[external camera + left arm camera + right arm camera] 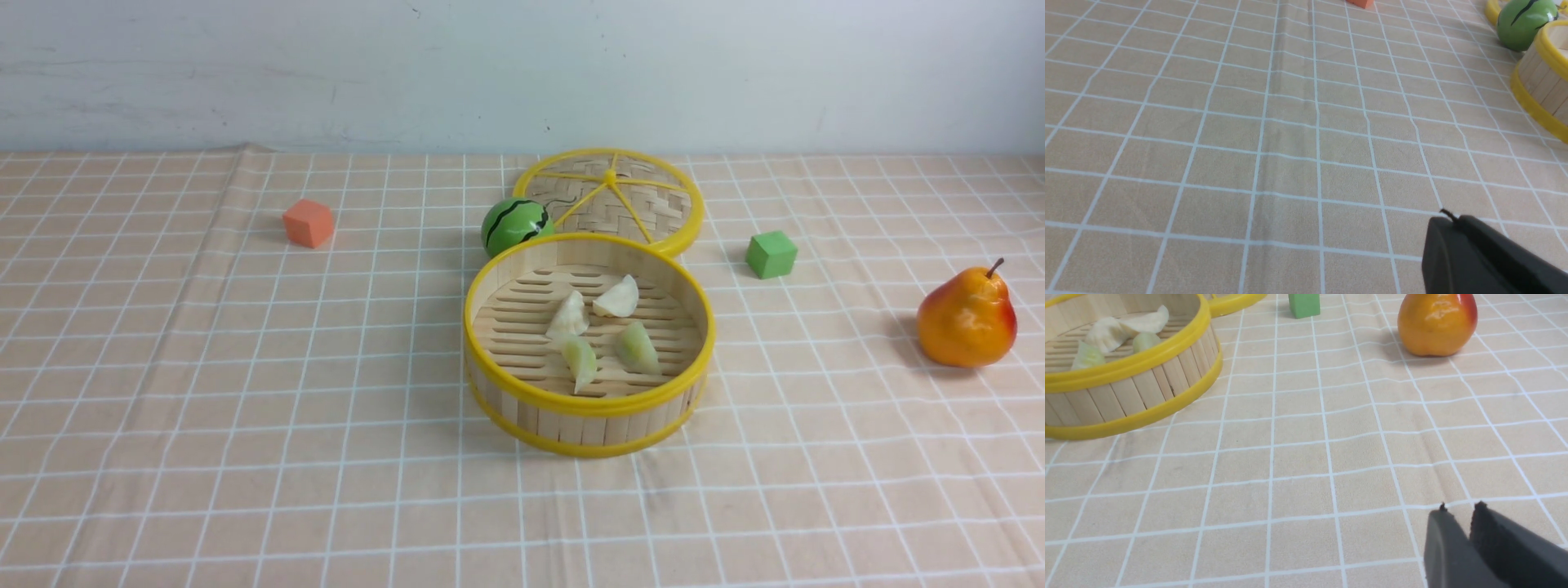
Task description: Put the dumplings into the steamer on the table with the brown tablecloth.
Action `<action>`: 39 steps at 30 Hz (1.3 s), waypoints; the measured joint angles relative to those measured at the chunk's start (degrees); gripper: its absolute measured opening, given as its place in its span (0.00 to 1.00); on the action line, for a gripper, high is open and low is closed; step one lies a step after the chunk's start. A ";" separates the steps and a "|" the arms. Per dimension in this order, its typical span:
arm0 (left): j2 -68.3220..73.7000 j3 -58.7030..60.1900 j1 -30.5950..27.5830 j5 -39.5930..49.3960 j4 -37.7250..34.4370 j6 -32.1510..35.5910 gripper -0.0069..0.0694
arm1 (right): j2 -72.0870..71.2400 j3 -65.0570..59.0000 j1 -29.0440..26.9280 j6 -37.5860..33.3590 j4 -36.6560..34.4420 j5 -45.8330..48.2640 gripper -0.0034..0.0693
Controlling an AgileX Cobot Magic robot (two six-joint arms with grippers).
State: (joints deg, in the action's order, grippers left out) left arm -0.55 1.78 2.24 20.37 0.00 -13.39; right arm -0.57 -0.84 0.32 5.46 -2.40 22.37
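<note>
**Four dumplings in the steamer**

While the front view shows neither arm, it gives the whole layout: the steamer point(588, 343) sits mid-table on the brown tablecloth point(245, 367), and all four dumplings point(602, 328) lie on its slatted floor, two white behind, two green in front. Its lid point(611, 198) lies flat just behind, with a watermelon ball point(515, 225) beside the lid. An orange cube point(309, 223) sits well to the left, a green cube point(771, 254) and a pear point(967, 318) to the right.

Only the wrist views show the grippers. The right gripper point(1461, 512) hovers over bare cloth with its tips nearly together and nothing between them. The left gripper point(1447, 218) shows as one dark mass, and it is clenched.
</note>
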 joint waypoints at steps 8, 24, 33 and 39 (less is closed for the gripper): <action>0.00 0.00 0.00 0.00 0.00 0.00 0.07 | 0.00 0.00 0.00 0.00 0.00 0.00 0.20; 0.00 0.00 0.00 0.00 0.00 0.00 0.07 | 0.00 0.00 0.00 0.00 0.00 0.00 0.23; 0.00 0.00 0.00 0.00 0.00 0.00 0.07 | 0.00 0.00 0.00 0.00 0.00 0.00 0.24; 0.00 0.00 0.00 0.00 0.00 0.00 0.07 | 0.00 0.00 0.00 0.00 0.00 0.00 0.25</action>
State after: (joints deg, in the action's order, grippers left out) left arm -0.55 1.78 2.24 20.37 0.00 -13.39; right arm -0.57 -0.84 0.32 5.46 -2.40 22.37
